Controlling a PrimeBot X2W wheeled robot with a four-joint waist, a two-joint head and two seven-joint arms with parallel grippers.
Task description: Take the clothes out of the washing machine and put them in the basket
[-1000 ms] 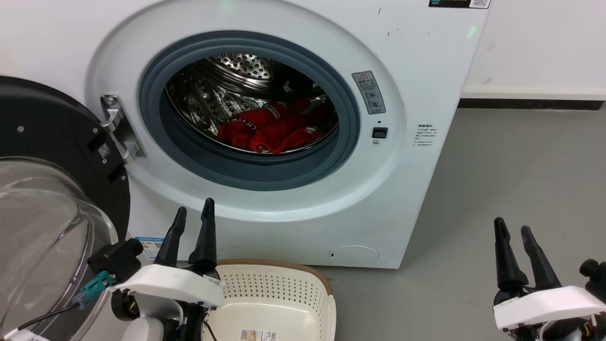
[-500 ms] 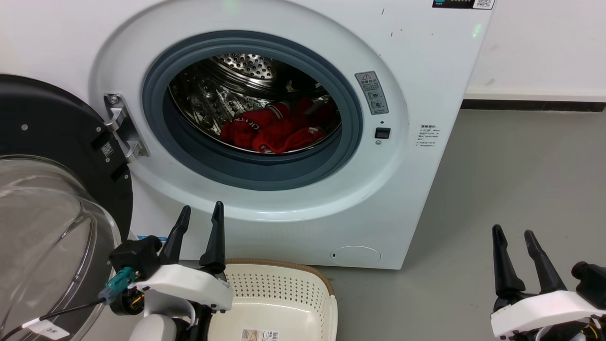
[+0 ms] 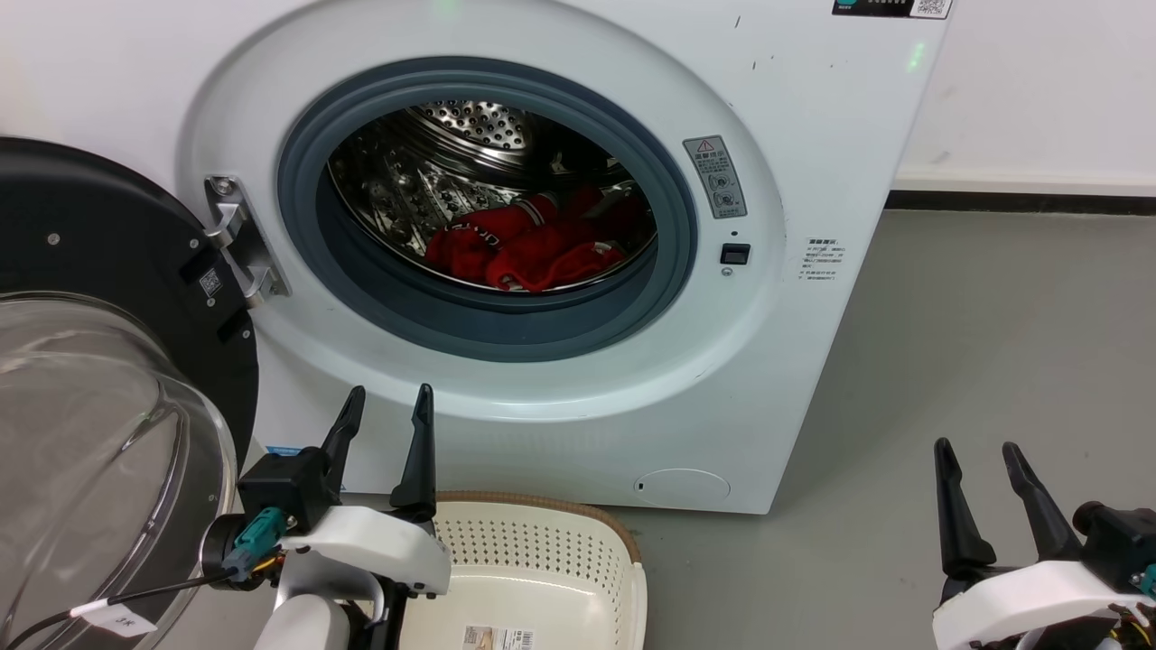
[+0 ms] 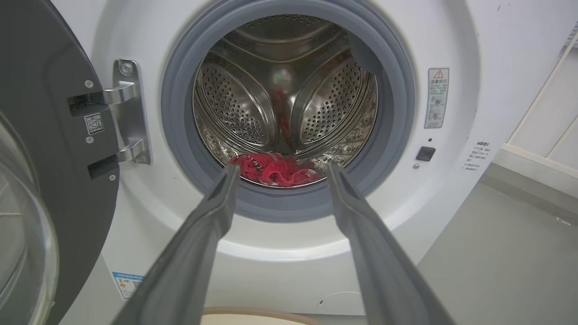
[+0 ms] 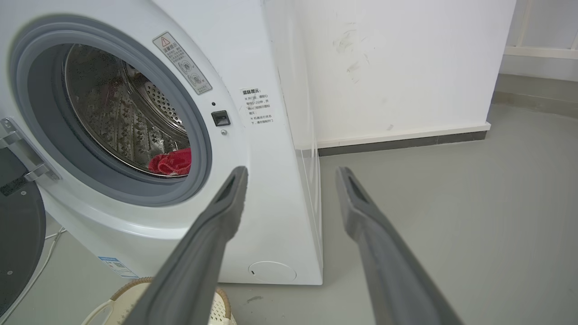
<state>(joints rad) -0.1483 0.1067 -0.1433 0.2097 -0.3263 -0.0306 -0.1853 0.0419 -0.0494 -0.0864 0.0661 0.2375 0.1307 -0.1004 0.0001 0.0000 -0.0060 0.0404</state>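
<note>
Clothes (image 3: 528, 253) are lying in a red heap at the bottom of the drum (image 3: 424, 181) of the machine (image 3: 795, 117), its door (image 3: 108, 235) standing open at the left. I'm seeing my left tool (image 3: 390, 390) hanging over the rear rim of the basket (image 3: 542, 542), spread wide and empty, pointing at the opening. My right tool (image 3: 977, 445) is hovering over the floor (image 3: 993, 316), likewise parted, gripping nothing.

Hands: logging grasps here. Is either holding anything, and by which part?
Nothing is held: the left hand and the right hand are both open and empty.
</note>
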